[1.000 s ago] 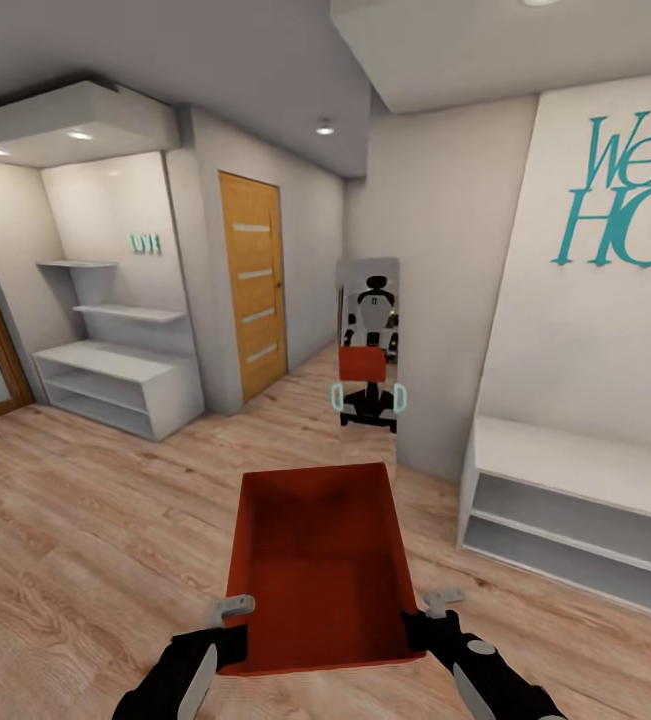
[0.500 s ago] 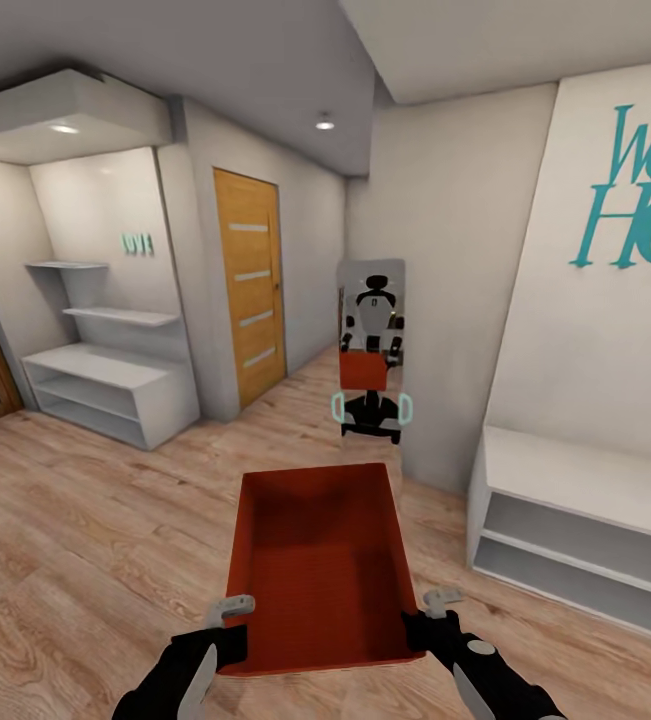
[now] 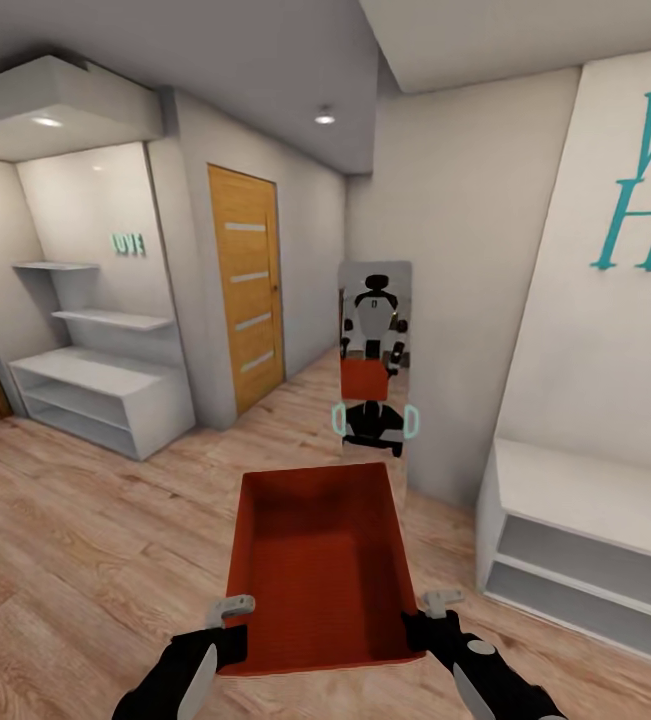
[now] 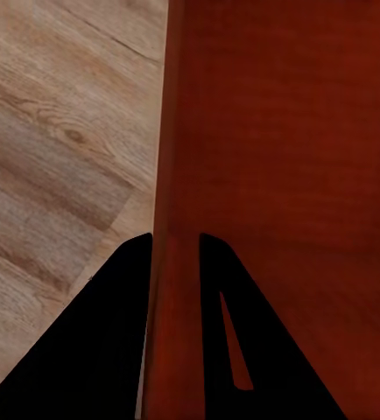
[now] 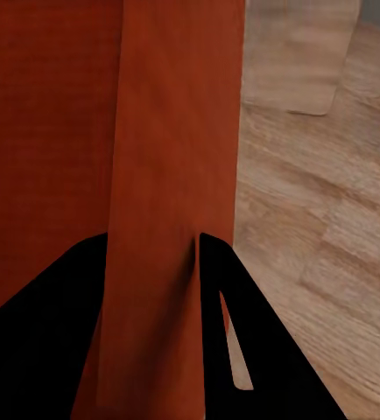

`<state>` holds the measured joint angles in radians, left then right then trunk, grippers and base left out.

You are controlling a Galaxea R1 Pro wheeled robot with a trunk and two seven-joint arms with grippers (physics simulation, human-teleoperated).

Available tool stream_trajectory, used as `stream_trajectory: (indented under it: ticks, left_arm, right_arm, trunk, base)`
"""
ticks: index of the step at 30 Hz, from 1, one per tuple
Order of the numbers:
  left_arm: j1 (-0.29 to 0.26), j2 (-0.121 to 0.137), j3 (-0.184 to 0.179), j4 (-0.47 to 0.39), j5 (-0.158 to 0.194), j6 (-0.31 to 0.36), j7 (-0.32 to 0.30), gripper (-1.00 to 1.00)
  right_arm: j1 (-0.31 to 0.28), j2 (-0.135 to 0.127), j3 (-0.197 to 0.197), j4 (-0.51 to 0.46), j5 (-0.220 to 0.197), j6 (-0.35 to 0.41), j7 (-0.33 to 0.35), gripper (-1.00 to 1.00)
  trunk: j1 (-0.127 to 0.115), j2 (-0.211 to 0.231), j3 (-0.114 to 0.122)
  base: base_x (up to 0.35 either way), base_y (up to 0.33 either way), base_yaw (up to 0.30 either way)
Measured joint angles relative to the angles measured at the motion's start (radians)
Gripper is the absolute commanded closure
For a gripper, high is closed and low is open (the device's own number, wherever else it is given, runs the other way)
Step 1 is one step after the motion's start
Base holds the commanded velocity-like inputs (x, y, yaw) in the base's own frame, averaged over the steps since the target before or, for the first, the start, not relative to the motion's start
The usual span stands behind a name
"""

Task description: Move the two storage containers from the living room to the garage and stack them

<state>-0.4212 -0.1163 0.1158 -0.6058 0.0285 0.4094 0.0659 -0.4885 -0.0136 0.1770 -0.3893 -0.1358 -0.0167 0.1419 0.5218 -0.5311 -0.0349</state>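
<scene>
One orange-red storage container (image 3: 320, 560), empty and lidless, hangs level in front of me above the light wood planks. My left gripper (image 3: 230, 625) is shut on its left wall near the near corner, and my right gripper (image 3: 435, 618) is shut on its right wall. In the left wrist view the black fingers of the left gripper (image 4: 174, 254) pinch the container's wall (image 4: 277, 175). The right wrist view has the right gripper (image 5: 151, 249) clamped over the container's rim (image 5: 177, 157) in the same way.
A tall mirror (image 3: 373, 360) straight ahead reflects me and the container. An orange wooden door (image 3: 248, 285) stands ahead on the left, beside a white shelf unit (image 3: 95, 395). A low white bench shelf (image 3: 585, 530) lines the right wall under teal lettering.
The whole view has shifted: the shelf unit slid left, the bench and lettering slid right, and the mirror grew. The container and both grippers hold the same place in the picture.
</scene>
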Motion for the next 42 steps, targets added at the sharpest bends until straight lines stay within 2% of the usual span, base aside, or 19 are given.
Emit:
stream_trajectory:
  ticks: [8,42]
  left_arm:
    - [0.000,0.001,0.000,0.000,0.000,0.000,-0.001,1.00]
    - [0.000,0.001,0.000,0.000,0.000,0.000,-0.001,1.00]
  right_arm:
    - [0.000,0.000,0.000,0.000,0.000,0.000,0.001,1.00]
    - [0.000,0.000,0.000,0.000,0.000,0.000,0.001,1.00]
  trunk:
    - [0.000,0.000,0.000]
    - [0.000,0.000,0.000]
  base:
    - [0.318,0.096,0.000]
    - [0.276,0.203,0.000]
